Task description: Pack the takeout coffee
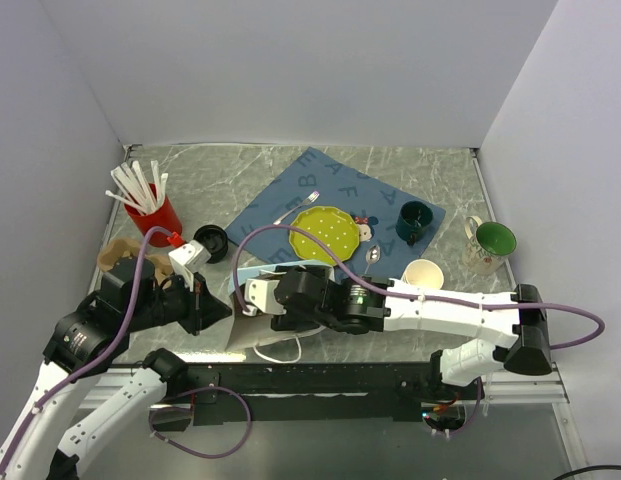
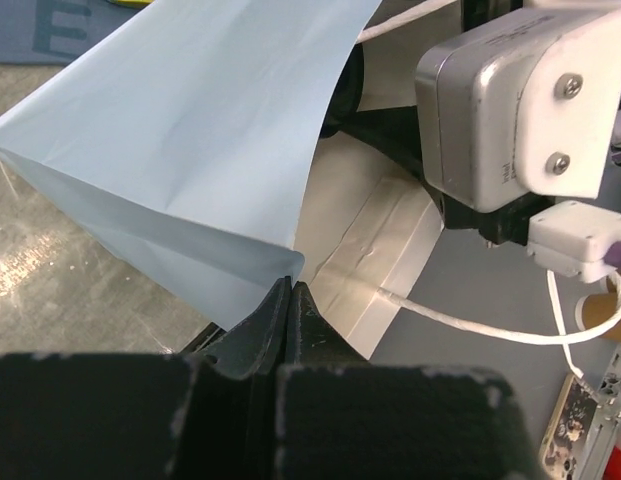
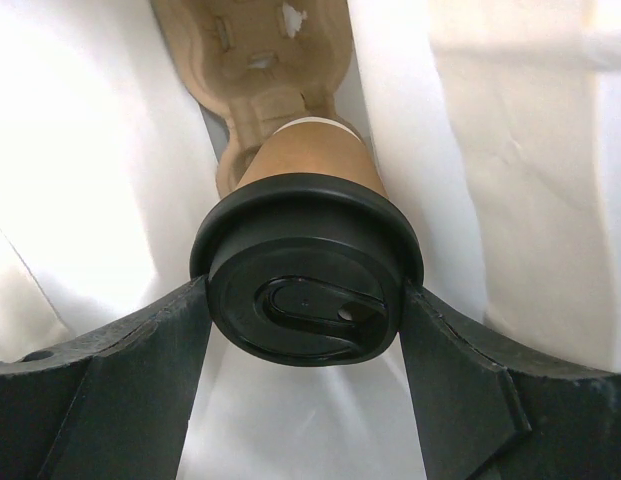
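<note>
Nearly done: your right claw (image 3: 302, 310) clamps the coffee cup (image 3: 308, 170) by its lid, mid-frame, deep inside the bag (image 2: 190, 150), against the cardboard carrier (image 3: 260, 60). Your left claw (image 2: 290, 300) is closed, pinching the bag edge. Seating and release look left.

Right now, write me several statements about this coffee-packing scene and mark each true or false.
1. The right jaws clamp the takeout coffee at its black lid. True.
2. The left jaws hang open over bare table. False: they are shut on the edge of the pale blue paper bag.
3. The takeout coffee stands on the yellow plate. False: it is inside the paper bag, with white bag walls on both sides in the right wrist view.
4. A red cup at the back left holds white straws. True.
</note>
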Controlling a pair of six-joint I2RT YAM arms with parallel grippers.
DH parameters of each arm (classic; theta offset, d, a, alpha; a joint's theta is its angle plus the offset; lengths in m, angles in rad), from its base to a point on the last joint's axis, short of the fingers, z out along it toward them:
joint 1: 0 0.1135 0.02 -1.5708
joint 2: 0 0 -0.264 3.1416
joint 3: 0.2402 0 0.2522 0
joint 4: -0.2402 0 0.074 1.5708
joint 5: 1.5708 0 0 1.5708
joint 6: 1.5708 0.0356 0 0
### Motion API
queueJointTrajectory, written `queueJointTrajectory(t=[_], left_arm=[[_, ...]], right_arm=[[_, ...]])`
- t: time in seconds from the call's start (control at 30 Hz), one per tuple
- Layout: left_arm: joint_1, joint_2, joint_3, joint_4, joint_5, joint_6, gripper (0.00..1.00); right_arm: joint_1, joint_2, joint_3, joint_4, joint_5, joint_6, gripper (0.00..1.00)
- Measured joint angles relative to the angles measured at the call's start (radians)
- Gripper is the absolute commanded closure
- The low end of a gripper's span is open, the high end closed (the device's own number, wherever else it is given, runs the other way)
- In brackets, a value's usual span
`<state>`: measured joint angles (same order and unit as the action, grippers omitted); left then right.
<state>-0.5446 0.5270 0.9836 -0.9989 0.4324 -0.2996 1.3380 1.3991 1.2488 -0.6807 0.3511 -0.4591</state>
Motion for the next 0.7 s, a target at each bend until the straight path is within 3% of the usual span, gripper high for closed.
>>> queueJointTrajectory(t=[0.7], left_arm=[[0.000,-0.030,-0.003,0.019,0.008,0.034,0.99]], right_arm=[[-0.035,0.068,-0.029,0.001,-0.061,-0.085,0.78]])
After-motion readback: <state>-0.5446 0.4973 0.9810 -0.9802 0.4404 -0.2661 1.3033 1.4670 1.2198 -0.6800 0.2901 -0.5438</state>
